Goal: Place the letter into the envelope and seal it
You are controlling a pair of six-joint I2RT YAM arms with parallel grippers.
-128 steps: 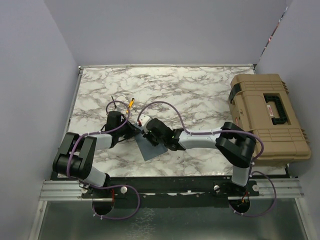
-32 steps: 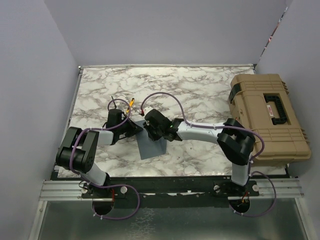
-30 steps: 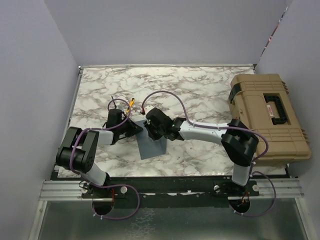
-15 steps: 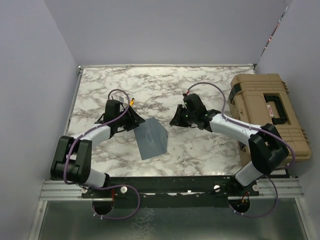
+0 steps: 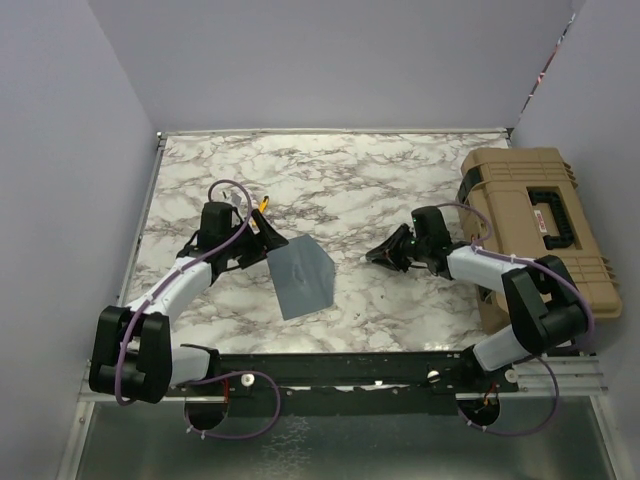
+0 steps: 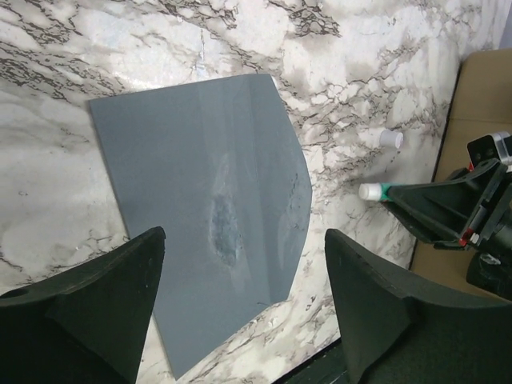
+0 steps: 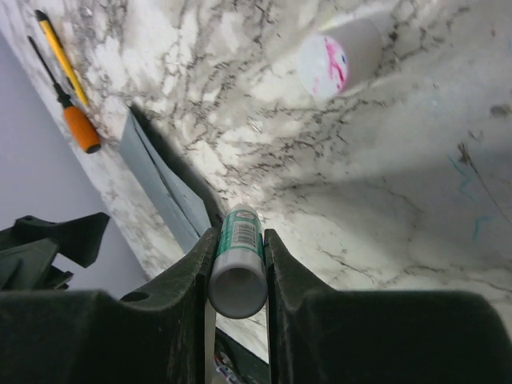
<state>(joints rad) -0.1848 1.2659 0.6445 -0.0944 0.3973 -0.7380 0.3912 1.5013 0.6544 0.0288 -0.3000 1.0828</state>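
Left gripper (image 6: 240,244) is wide open and holds nothing; its two fingers (image 6: 96,296) fill the lower corners of the wrist view, near the edge of the one envelope (image 6: 204,208). Right gripper (image 7: 238,240) is closed on one glue stick (image 7: 238,268), right of centre in the top view. The envelope (image 5: 300,278) lies flat on the table (image 5: 400,180), left of centre. One cap (image 7: 336,58) lies upper right, one screwdriver (image 7: 68,100) upper left. One case (image 5: 540,235) stands at the right edge.

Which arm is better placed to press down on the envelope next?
Left, probably. The left end effector hangs open and empty just over the envelope, while the right end effector is off to the side, shut on a glue stick.
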